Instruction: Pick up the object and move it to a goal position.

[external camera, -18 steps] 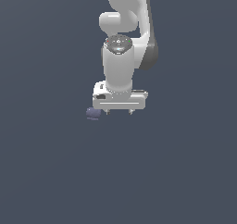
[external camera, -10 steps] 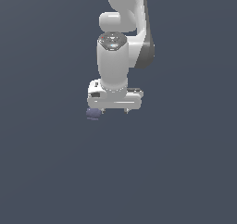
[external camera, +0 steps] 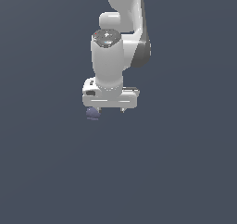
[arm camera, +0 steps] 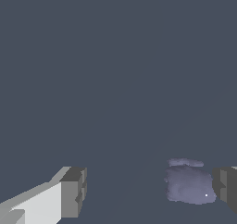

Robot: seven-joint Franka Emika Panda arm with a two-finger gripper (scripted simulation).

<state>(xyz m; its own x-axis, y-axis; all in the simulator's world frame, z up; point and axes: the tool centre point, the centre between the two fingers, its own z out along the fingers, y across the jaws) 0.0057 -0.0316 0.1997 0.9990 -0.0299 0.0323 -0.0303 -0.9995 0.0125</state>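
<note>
The object [external camera: 93, 113] is a small lumpy bluish-purple blob lying on the dark floor, just under the end of my white hand that faces the exterior view's left. My gripper [external camera: 109, 109] hangs low over the floor, pointing straight down. In the wrist view the object [arm camera: 190, 185] sits between the two grey fingers, close against one finger [arm camera: 226, 190] and far from the other. The gripper [arm camera: 149, 193] is open, with a wide gap and nothing clamped.
A uniform dark grey-blue floor [external camera: 176, 172] surrounds the object on all sides. The white arm [external camera: 121, 15] rises up out of the exterior view's top. No other objects or goal marker show.
My hand has shifted a little toward the exterior view's left, bringing the object under its end. The object itself has stayed where it was.
</note>
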